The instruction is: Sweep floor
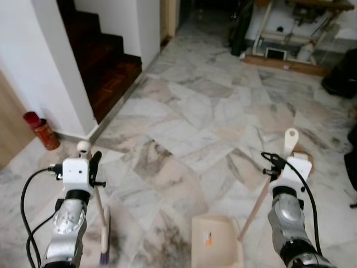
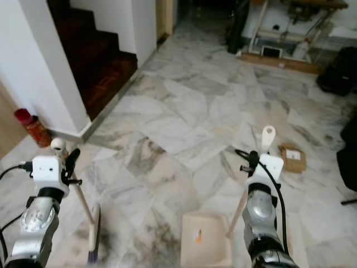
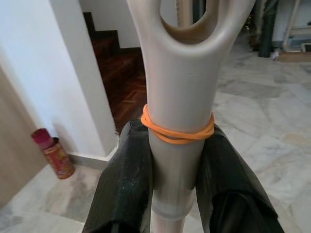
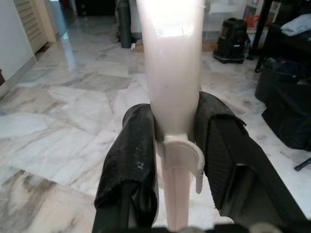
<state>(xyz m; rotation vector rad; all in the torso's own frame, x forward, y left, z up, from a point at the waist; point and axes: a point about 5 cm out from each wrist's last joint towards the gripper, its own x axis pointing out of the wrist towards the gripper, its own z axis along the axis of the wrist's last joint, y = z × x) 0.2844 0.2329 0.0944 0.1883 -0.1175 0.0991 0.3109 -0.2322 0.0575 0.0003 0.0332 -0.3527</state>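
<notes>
Broom point(image 1: 104, 234) pinched in the left gripper point(image 3: 177, 160) stands left of the dustpan point(image 1: 215, 243), whose handle point(image 4: 174, 73) the right gripper point(image 4: 177, 155) clamps.

Broom point(image 1: 104, 234) head just above bottom edge, dustpan point(image 1: 215, 241) partly cropped, handle tops beyond wrist views
</notes>
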